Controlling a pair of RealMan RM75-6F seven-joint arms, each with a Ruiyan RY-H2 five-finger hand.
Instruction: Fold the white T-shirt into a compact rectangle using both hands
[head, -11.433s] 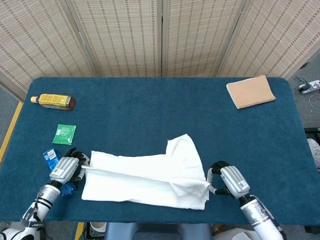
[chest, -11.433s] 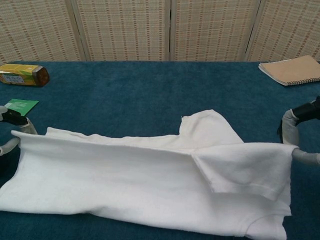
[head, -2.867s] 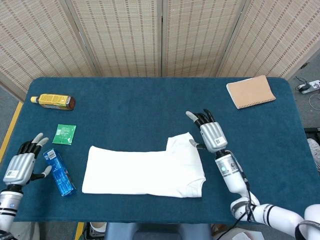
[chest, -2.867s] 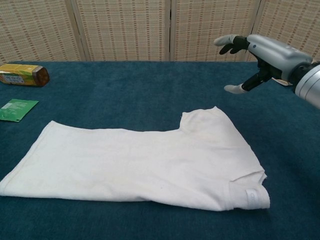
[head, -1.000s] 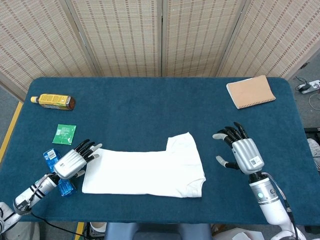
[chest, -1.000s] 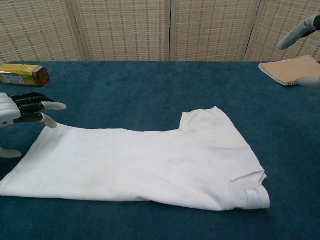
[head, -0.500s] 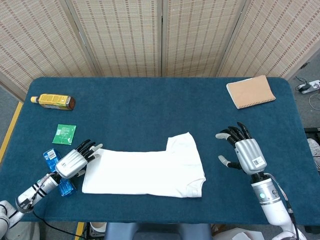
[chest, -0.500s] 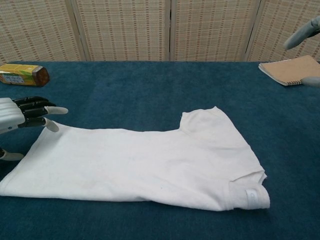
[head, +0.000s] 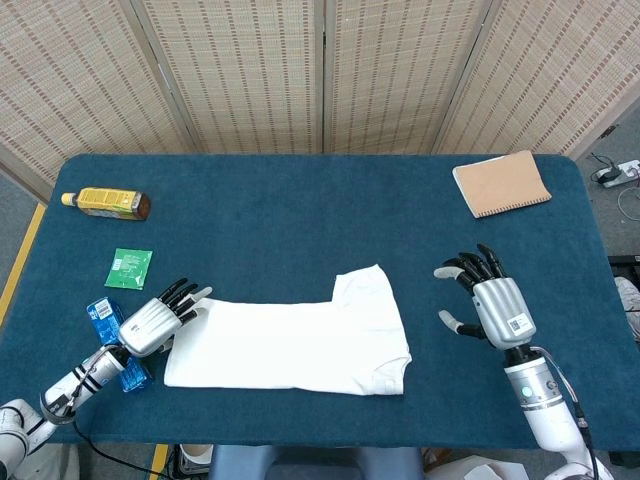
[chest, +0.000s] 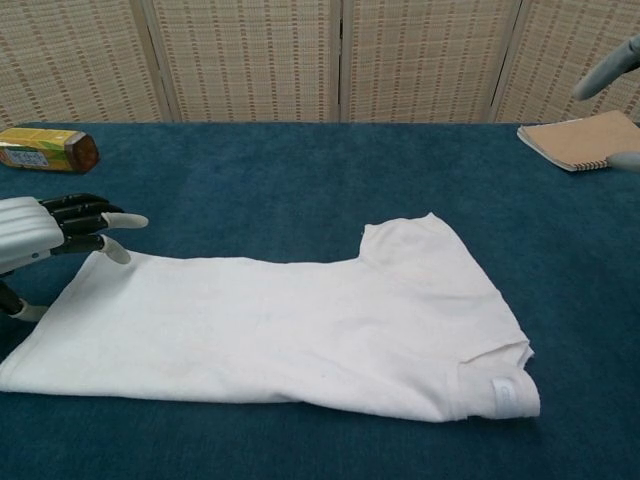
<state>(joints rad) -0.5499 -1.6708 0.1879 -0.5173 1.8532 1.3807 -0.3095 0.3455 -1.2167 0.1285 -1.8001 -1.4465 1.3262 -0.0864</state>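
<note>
The white T-shirt (head: 300, 345) (chest: 290, 330) lies flat on the blue table (head: 300, 220), folded lengthwise, one sleeve sticking up at the right end. My left hand (head: 158, 318) (chest: 50, 235) hovers at the shirt's left end, fingers spread over the far-left corner, holding nothing. Off to the right of the shirt, my right hand (head: 492, 300) is raised with fingers apart and empty; the chest view catches only its fingertips (chest: 605, 75) at the right edge.
A yellow bottle (head: 105, 203) (chest: 45, 150) lies at the far left. Below it sit a green packet (head: 130, 268) and a blue packet (head: 105, 320), the latter partly under my left forearm. A tan notebook (head: 500, 183) (chest: 585, 138) rests at the far right.
My left hand has crept right, its fingers now over the shirt's left corner. My right hand has shifted right. The shirt has not moved.
</note>
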